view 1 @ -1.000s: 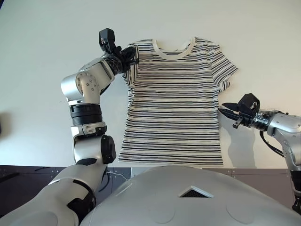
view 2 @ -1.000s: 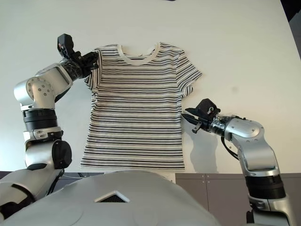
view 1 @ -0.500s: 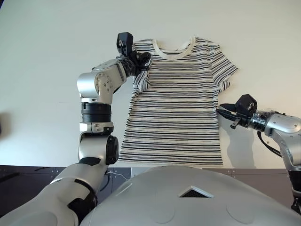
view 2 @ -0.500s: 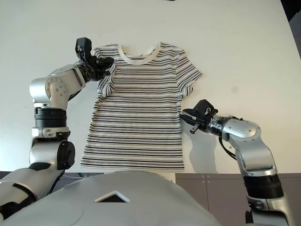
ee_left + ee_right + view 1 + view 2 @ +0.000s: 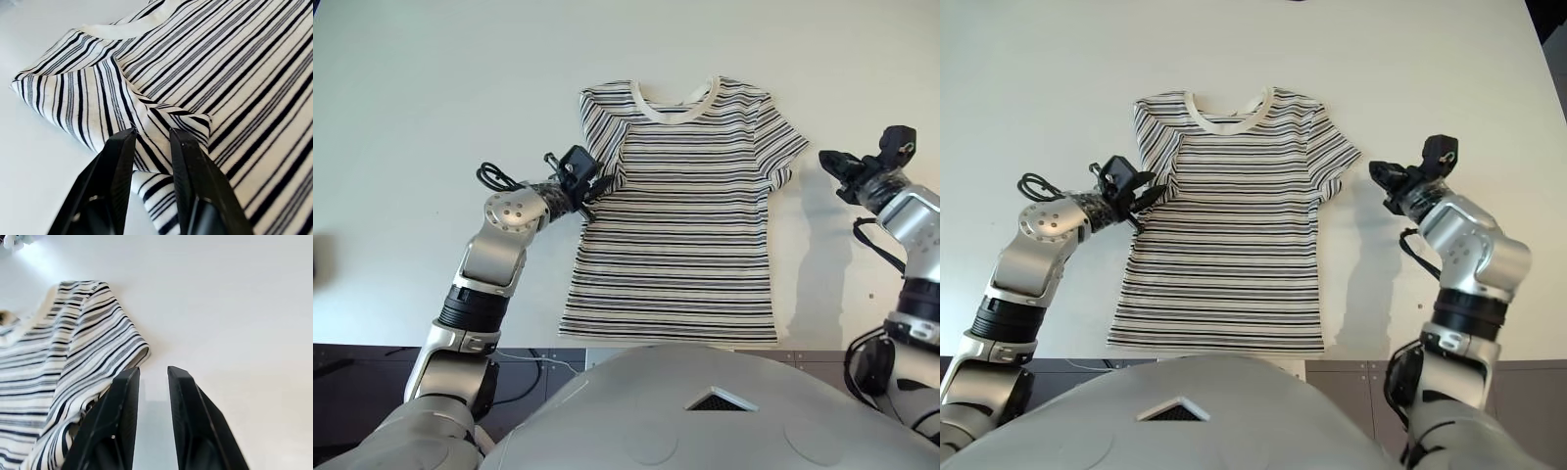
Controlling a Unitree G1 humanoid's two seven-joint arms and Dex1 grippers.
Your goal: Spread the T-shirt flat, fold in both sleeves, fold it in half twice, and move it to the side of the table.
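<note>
Currently the striped T-shirt [image 5: 680,206] lies flat on the white table [image 5: 411,98], collar away from the robot. Its left sleeve [image 5: 605,137] is folded in over the chest; the right sleeve [image 5: 781,147] lies spread out. Left gripper [image 5: 597,184] sits at the folded sleeve's lower edge, fingers [image 5: 120,156] slightly parted, striped cloth showing in the gap. Right gripper [image 5: 829,161] hovers near the right sleeve, not touching it, fingers [image 5: 124,396] parted, empty.

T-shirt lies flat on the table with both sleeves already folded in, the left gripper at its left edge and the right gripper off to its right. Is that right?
Not quite. Only the left sleeve is folded in; the right sleeve lies spread out on the table, as the left eye view shows. The rest holds.
</note>
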